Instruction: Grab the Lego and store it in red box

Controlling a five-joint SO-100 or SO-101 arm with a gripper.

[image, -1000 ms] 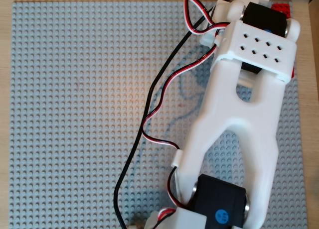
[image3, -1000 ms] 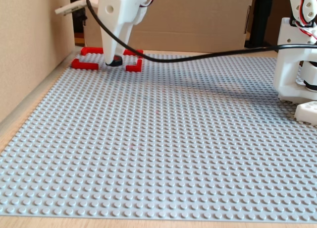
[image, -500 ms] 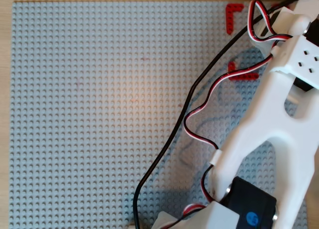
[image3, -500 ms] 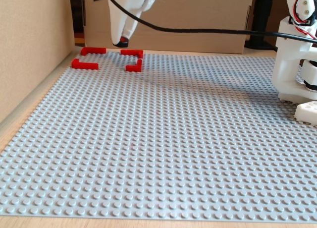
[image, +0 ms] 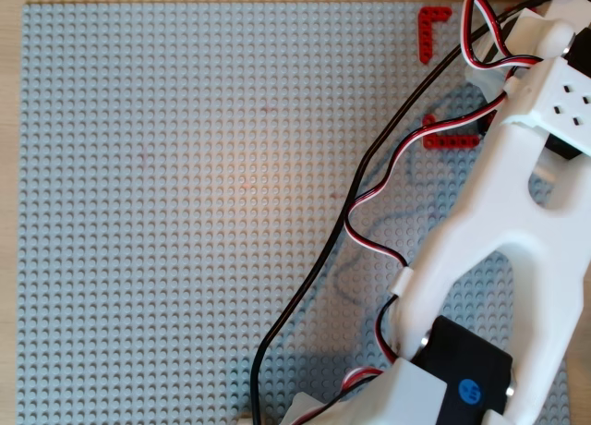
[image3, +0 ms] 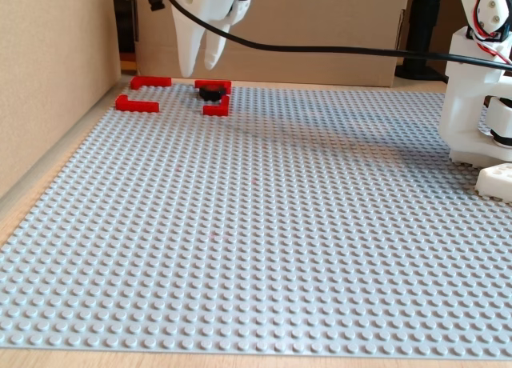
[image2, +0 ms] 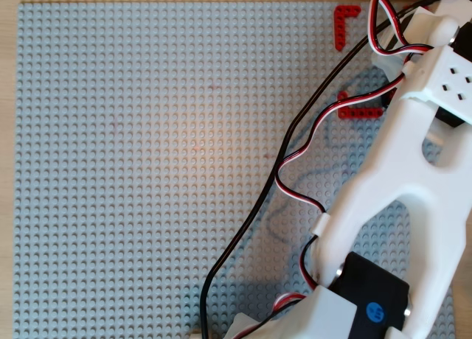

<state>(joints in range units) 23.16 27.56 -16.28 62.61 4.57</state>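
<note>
In the fixed view the small black Lego (image3: 210, 91) lies on the grey baseplate (image3: 280, 224), inside the red box (image3: 136, 104) and close to the box's right-hand corner pieces (image3: 216, 108). My white gripper (image3: 199, 70) hangs above the box, just left of and above the Lego. Its fingers (image3: 188, 56) are slightly apart and hold nothing. In both overhead views only two red corner pieces show (image: 429, 28) (image2: 360, 111). There the white arm (image: 517, 212) (image2: 413, 169) covers the rest of the box, the Lego and the gripper.
A cardboard wall (image3: 48, 80) runs along the plate's left side and a cardboard box (image3: 320, 32) stands behind it. The arm's base (image3: 480, 104) sits at the plate's right edge. Black and red-white cables (image: 369, 176) trail over the plate.
</note>
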